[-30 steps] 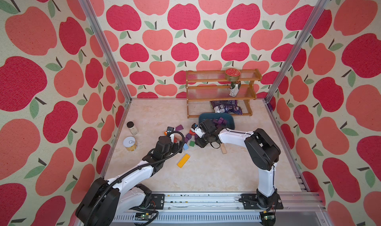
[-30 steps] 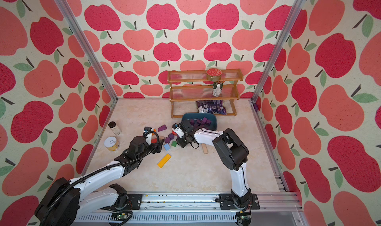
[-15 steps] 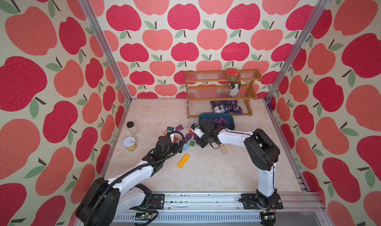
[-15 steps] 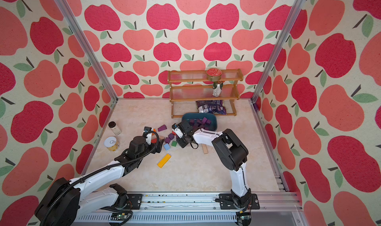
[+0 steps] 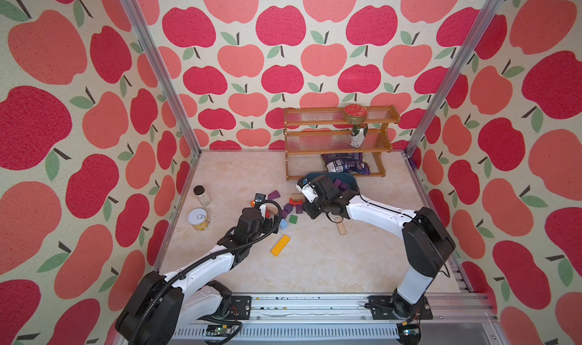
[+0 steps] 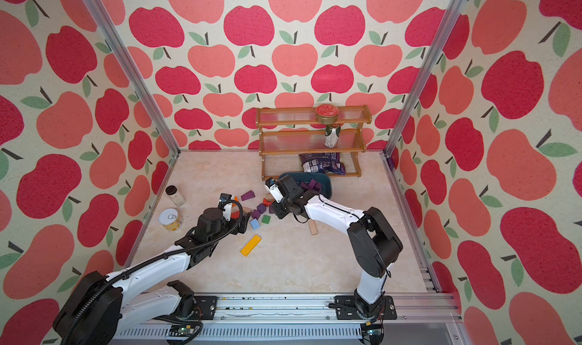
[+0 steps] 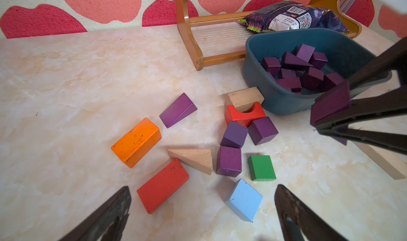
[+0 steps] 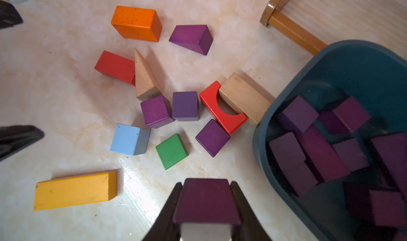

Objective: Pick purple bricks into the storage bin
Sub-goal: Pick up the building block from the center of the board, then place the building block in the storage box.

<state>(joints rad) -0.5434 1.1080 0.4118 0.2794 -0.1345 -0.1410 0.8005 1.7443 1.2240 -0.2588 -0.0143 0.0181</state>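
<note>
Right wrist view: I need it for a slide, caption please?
Right gripper holding a purple brick, scattered blocks and the storage bin ahead.

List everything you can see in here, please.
rack: one, wooden, back wall
tin: one, red-lidded, top shelf
drink can: one, silvery, middle shelf
snack bag: one, purple, bottom shelf
bin: one, teal, before rack
purple bricks: four loose by bin, a heap inside
held brick: one, purple, near bin
red blocks: two, among bricks
orange block: one, beside bricks
wood blocks: three, plain, two among bricks
green cube: one, among bricks
blue cube: one, pale, among bricks
yellow plank: one, apart
jar: one, clear, left arm's side
yellow can: one, beside jar
left tool: open, by bricks
right tool: shut on held brick
</note>
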